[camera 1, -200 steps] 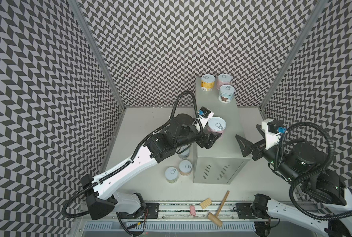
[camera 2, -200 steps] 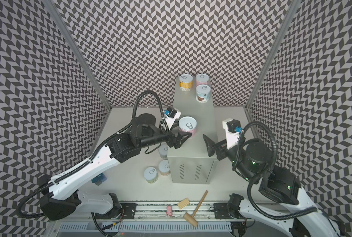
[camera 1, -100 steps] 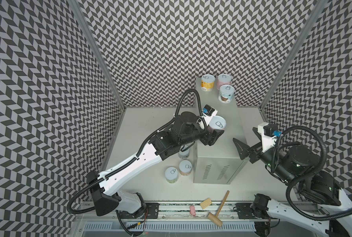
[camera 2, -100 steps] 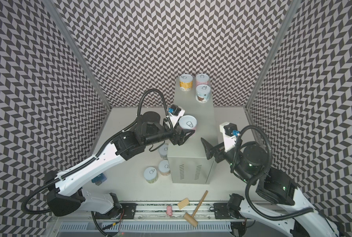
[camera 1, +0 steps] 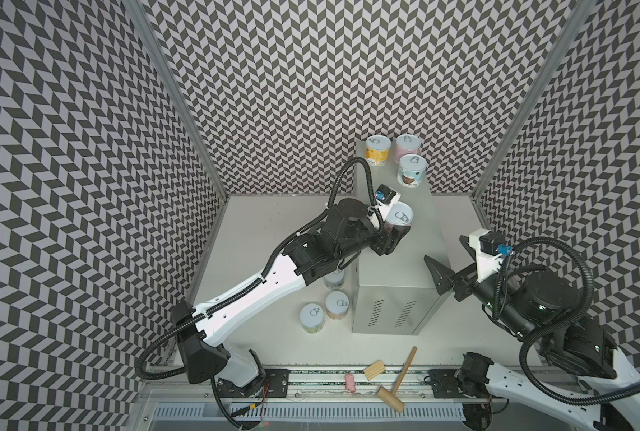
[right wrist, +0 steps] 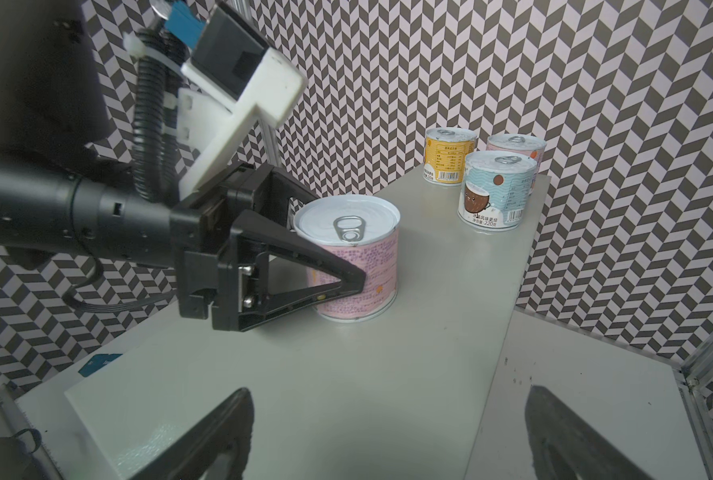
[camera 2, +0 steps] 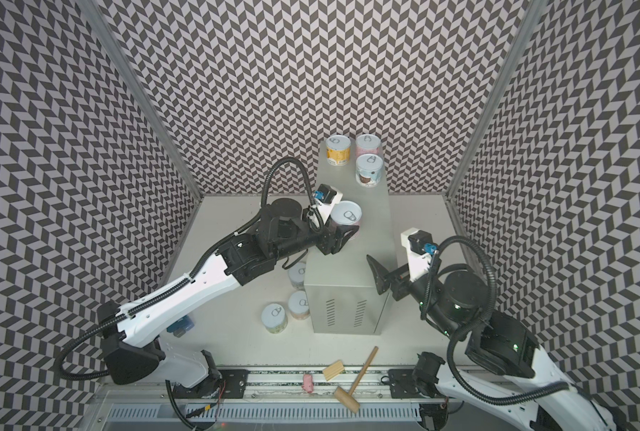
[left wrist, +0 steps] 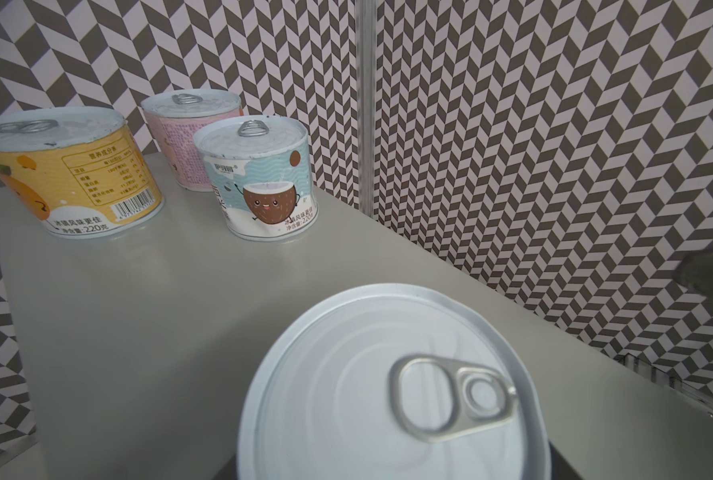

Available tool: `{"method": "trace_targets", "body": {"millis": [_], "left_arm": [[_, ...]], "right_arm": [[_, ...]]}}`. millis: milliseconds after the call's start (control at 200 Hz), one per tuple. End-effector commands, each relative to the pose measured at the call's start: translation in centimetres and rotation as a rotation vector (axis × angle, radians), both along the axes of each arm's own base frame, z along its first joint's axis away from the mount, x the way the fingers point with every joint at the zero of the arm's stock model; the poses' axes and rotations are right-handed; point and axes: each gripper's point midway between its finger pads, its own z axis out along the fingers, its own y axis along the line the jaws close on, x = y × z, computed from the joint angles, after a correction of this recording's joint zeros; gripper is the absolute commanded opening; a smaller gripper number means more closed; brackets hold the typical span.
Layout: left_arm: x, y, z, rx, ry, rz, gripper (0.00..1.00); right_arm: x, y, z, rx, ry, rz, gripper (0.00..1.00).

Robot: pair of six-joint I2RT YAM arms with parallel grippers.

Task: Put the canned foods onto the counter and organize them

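Note:
A pink can [camera 1: 400, 216] [right wrist: 355, 249] stands on the left middle of the counter [camera 1: 397, 268] [right wrist: 388, 340], its silver lid [left wrist: 388, 395] filling the lower middle of the left wrist view. My left gripper [camera 1: 396, 230] is shut on it, one finger on each side. Three more canned foods stand at the counter's back: yellow [camera 1: 378, 151], pink [camera 1: 408, 147] and light blue [camera 1: 411, 175]. On the tabletop left of the counter are three others [camera 1: 313, 317] [camera 1: 336, 304] [camera 1: 334, 278], the last partly under my left arm. My right gripper [camera 1: 447, 253] [right wrist: 388, 399] hangs open and empty over the counter's right edge.
A wooden mallet [camera 1: 397, 380], a wooden block [camera 1: 373, 369] and a small pink piece [camera 1: 350, 383] lie on the front rail. A blue object [camera 2: 180, 326] sits under my left arm. Patterned walls close in the back and both sides.
My left gripper has carried the pink can from the counter's left edge further in, toward the back, and its jaws have narrowed on it. The right arm has shifted slightly.

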Motion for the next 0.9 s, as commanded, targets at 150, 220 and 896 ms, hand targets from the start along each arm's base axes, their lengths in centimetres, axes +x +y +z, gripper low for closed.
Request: {"method": "trace_targets", "body": {"millis": [150,220,896], "left_arm": [[3.8,1.1,3.0,-0.047,-0.088,0.104,0.65],[4.8,1.7,2.7,-0.041,-0.093,0.125,0.65],[11.7,2.9,0.6,0.040,-0.144,0.099,0.64]], "right_arm": [[-0.7,-1.5,2.1,0.077,-0.050,-0.020,0.99],[-0.8,-2.1,2.3,0.075,-0.055,-0.037,0.99],[0.1,-1.1,2.4,0.072,-0.070,-0.048,0.99]]}}
